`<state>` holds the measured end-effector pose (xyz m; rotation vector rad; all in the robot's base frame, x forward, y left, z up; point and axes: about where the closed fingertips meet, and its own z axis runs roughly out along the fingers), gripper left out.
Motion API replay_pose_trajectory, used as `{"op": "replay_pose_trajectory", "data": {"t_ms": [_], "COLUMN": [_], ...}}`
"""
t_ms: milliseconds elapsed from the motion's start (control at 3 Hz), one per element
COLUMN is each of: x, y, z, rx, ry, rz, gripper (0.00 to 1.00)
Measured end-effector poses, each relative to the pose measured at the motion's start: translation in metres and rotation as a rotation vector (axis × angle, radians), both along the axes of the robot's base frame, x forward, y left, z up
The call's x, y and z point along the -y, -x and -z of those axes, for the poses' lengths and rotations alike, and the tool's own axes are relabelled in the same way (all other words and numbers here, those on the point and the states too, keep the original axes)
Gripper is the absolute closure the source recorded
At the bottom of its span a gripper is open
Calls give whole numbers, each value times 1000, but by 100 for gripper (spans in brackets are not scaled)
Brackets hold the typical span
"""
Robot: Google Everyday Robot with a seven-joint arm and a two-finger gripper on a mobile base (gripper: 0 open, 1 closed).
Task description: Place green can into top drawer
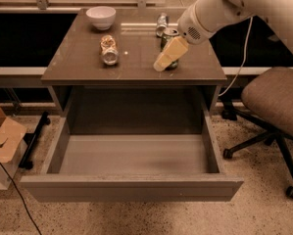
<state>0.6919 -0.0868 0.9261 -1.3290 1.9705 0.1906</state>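
The green can (169,34) stands upright on the right part of the brown table (82,58). Only its silver top rim and a sliver of its dark green base show, because my gripper (165,55) is right in front of it, reaching down from the white arm at the upper right. The gripper's tan tip points down-left, well above the tabletop. The top drawer (131,189) is pulled wide open below the table. Its grey-brown inside holds nothing.
A white bowl (101,16) sits at the table's back left. A tan-orange patterned can (108,50) lies on its side mid-table. A small silver can (161,23) stands behind the green can. An office chair (276,97) is at the right, a cardboard box (4,141) at the left.
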Motion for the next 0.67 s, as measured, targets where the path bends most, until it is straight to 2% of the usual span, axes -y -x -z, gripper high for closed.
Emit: {"op": "replay_pose_trajectory", "data": {"t_ms": [333, 667], "x": [1, 1], "y": [-31, -32], "z": [17, 17], "rx": [-35, -35], "ry": [-3, -3], "rz": [27, 27], "gripper": [0, 0]}}
